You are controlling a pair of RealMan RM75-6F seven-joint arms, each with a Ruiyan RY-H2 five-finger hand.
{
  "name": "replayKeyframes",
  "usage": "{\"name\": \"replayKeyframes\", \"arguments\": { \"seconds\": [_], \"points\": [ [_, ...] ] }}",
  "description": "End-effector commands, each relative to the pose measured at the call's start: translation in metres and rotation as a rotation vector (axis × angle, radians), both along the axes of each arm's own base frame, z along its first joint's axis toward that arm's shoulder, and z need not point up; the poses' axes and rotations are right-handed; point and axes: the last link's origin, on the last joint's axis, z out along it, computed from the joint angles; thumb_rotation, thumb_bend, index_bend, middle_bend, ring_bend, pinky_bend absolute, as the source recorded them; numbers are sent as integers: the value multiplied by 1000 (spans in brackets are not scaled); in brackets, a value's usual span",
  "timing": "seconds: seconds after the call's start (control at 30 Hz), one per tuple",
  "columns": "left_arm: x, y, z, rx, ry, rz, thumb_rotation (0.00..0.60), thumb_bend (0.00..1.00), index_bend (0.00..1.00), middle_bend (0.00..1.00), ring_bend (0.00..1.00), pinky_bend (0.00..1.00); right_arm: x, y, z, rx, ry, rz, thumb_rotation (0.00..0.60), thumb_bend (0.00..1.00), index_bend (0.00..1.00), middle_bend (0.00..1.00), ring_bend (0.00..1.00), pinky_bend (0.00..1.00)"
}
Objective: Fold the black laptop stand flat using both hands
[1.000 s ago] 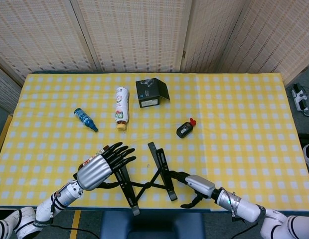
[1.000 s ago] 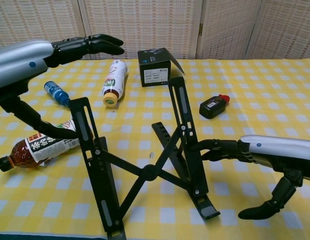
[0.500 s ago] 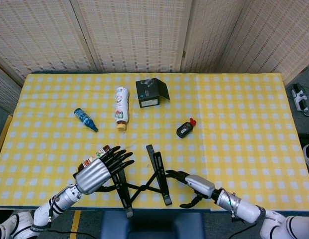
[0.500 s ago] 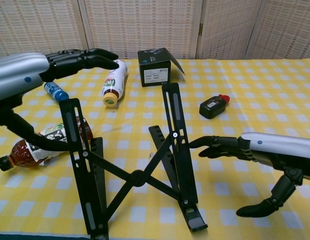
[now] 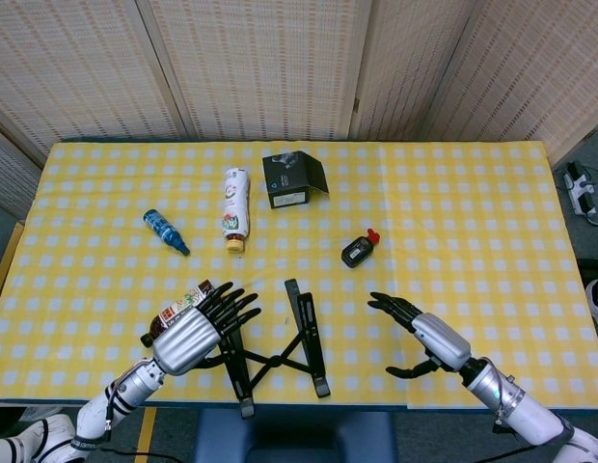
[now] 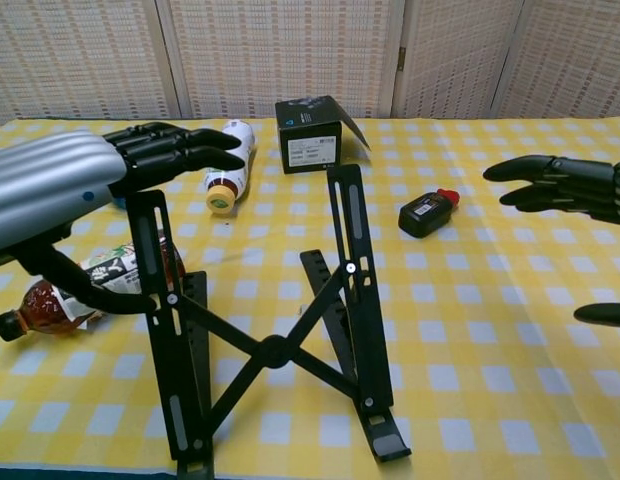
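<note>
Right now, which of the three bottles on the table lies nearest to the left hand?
The brown tea bottle with the black-and-white label: it lies just beneath the left hand, beside the laptop stand. The white bottle and the small blue bottle lie farther back.

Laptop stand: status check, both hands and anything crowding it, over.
Left hand open over stand's left rail. Right hand open, clear of it. Black laptop stand upright, not flat. Brown bottle lying close behind left rail.
</note>
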Motion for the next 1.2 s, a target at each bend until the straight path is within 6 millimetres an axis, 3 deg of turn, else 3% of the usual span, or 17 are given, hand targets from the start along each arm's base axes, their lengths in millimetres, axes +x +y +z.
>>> {"name": "replayKeyframes", "arguments": {
  "seconds": [0.03, 0.8, 1.2],
  "points": [
    [-1, 3, -1, 20, 10, 12, 600, 153, 0, 0, 0, 0, 0, 0, 6, -32, -7, -5, 600, 255, 0, 0, 68, 0],
    [-1, 49, 0, 143, -16, 116, 600, 153, 0, 0, 0, 0, -7, 4, 25, -97, -19, -17, 600, 255, 0, 0, 67, 0],
    [-23, 42, 40, -120, -209, 372, 600, 153, 0, 18, 0, 0, 7, -4, 64, -136, -30, 37, 600, 255, 0, 0, 71, 0]
  ]
}}
